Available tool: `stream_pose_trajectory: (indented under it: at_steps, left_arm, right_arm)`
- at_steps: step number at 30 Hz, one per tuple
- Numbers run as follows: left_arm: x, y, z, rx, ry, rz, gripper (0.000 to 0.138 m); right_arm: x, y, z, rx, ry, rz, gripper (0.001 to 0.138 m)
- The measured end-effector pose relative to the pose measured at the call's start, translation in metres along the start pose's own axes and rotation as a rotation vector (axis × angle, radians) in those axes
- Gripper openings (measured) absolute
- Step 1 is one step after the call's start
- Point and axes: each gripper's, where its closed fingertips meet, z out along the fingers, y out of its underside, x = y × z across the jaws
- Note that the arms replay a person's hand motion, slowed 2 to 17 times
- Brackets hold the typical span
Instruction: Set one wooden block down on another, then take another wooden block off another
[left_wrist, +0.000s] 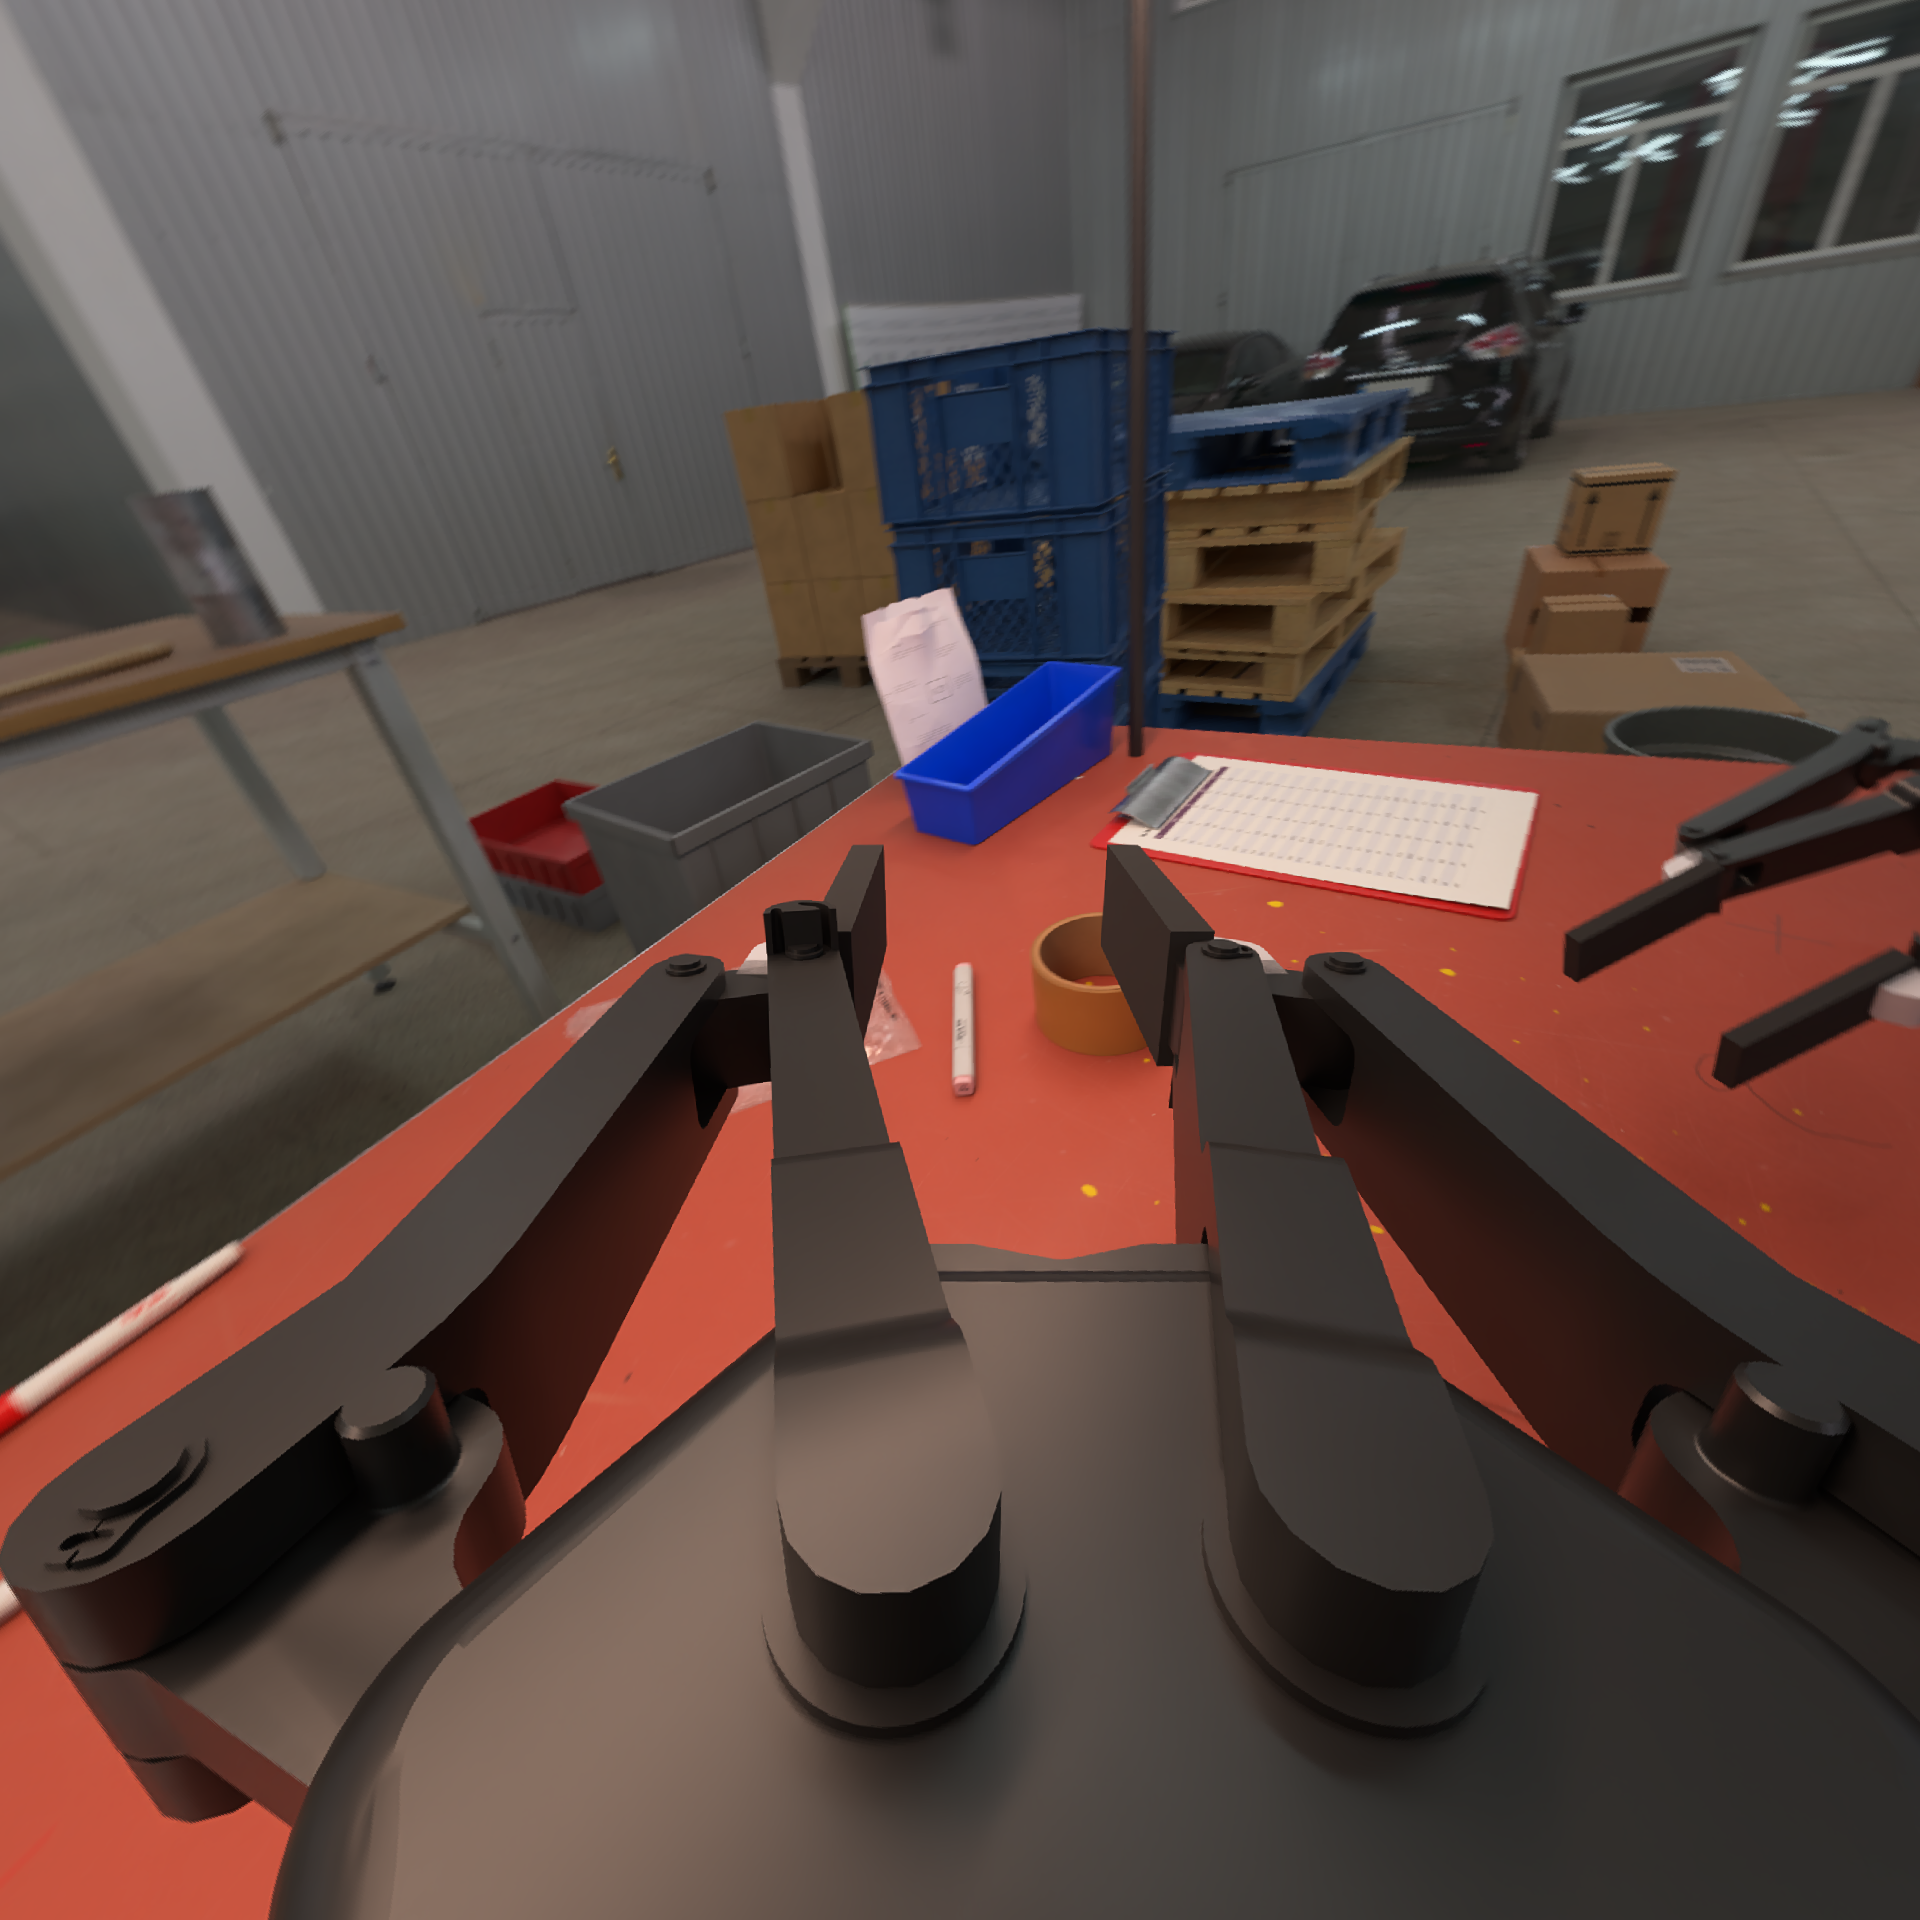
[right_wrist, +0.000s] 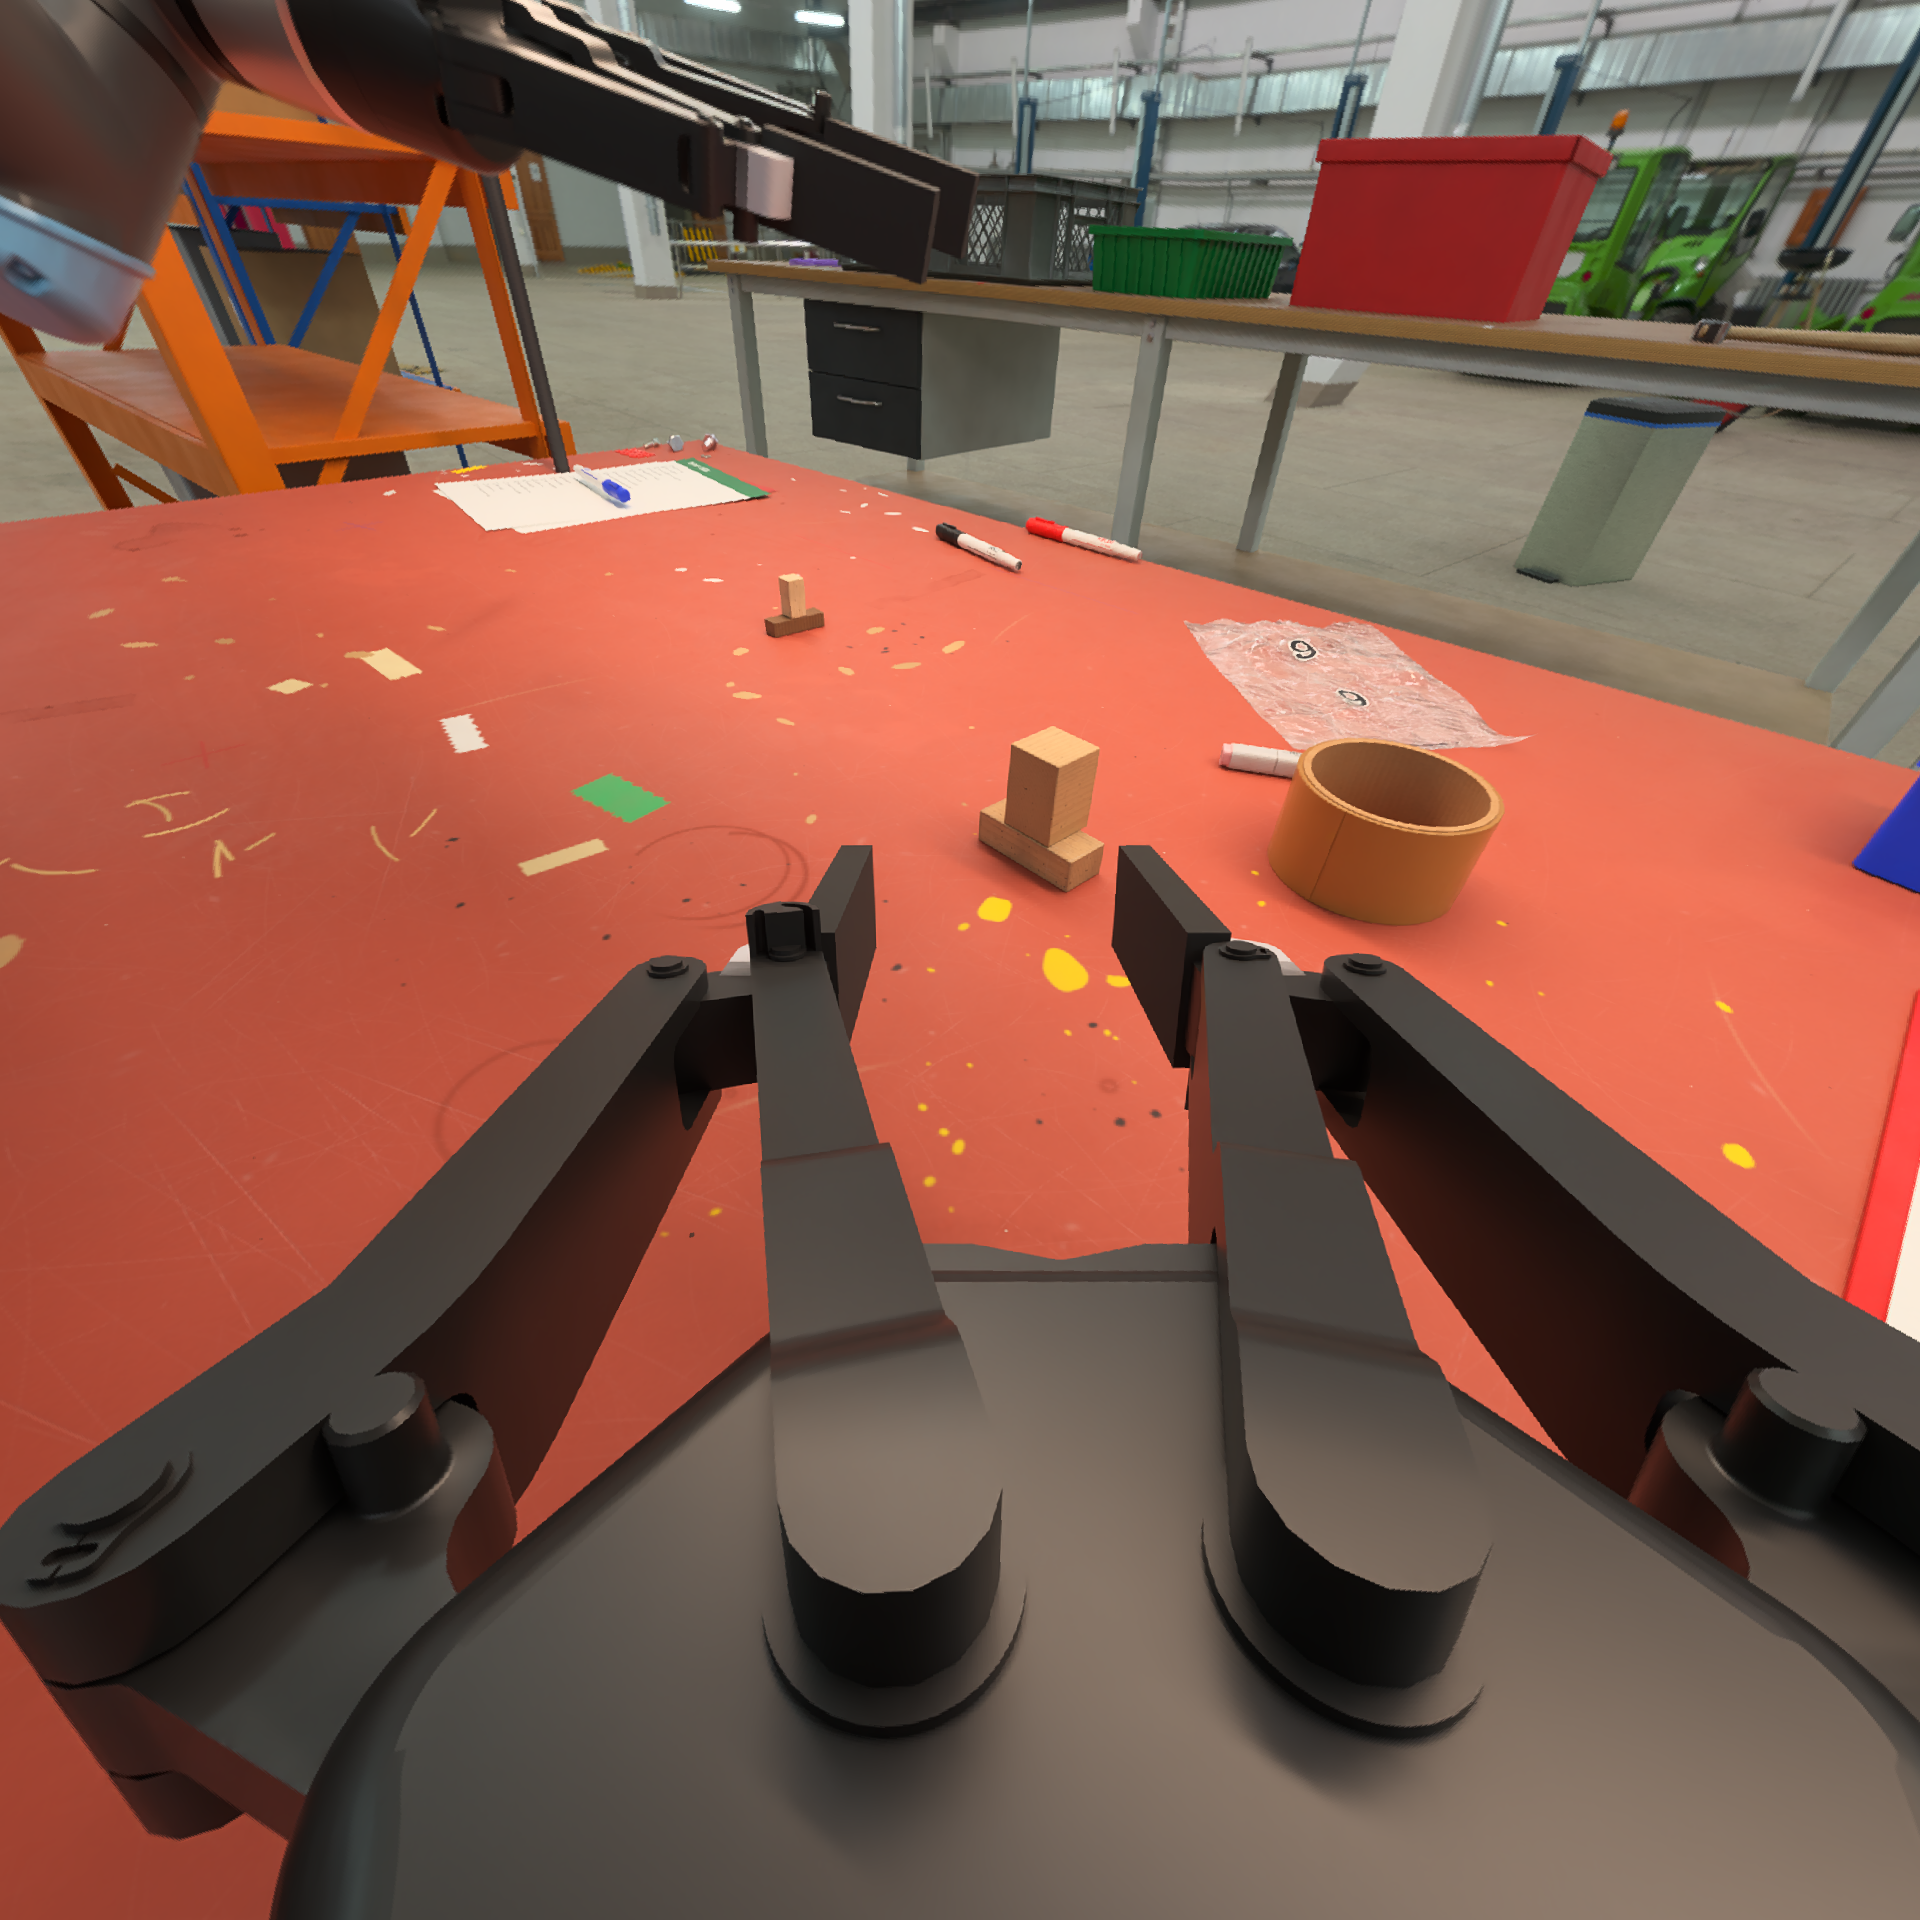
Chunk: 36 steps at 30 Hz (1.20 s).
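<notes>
In the right wrist view, a light wooden block (right_wrist: 1051, 781) stands upright on a flat wooden block (right_wrist: 1039, 850) just beyond my right gripper (right_wrist: 995, 894), which is open and empty. Farther off, a small light block (right_wrist: 792, 595) stands on a darker flat block (right_wrist: 795, 623). My left gripper (left_wrist: 992, 894) is open and empty above the red table (left_wrist: 1018, 1164); no wooden blocks show in the left wrist view. The right gripper (left_wrist: 1704, 966) shows at that view's right edge, and the left gripper (right_wrist: 831, 197) shows at the top of the right wrist view.
A brown tape ring (right_wrist: 1387, 831) (left_wrist: 1081, 982), a white marker (left_wrist: 963, 1029), a plastic bag (right_wrist: 1340, 681), a blue bin (left_wrist: 1013, 748) and a red clipboard with paper (left_wrist: 1330, 831) lie on the table. Two markers (right_wrist: 980, 548) (right_wrist: 1081, 538) and a paper sheet with a pen (right_wrist: 592, 490) lie at the far edge.
</notes>
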Motion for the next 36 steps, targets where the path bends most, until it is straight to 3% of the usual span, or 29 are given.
stream_pose_trajectory:
  at_steps: [7,13,17,25,31,36]
  left_arm:
    - [-0.051,0.01,-0.037,-0.143,-0.144,-0.175,0.055]
    - [-0.096,0.04,-0.071,-0.323,-0.288,-0.296,0.053]
    - [-0.117,0.062,-0.091,-0.425,-0.343,-0.384,0.052]
    - [-0.136,0.106,-0.118,-0.58,-0.375,-0.583,0.051]
    - [-0.129,0.14,-0.128,-0.729,-0.339,-0.714,0.051]
    - [-0.119,0.161,-0.13,-0.831,-0.298,-0.765,0.05]
  right_arm:
    - [-0.004,-0.001,0.001,0.003,-0.006,-0.003,0.062]
    - [-0.006,-0.001,0.001,0.003,-0.007,-0.005,0.062]
    - [-0.006,-0.001,0.001,0.006,-0.005,-0.002,0.062]
    - [-0.006,-0.002,0.002,0.013,-0.005,0.009,0.062]
    - [-0.007,-0.002,0.004,0.009,-0.006,0.012,0.062]
    - [-0.007,-0.001,0.005,0.006,-0.009,0.013,0.062]
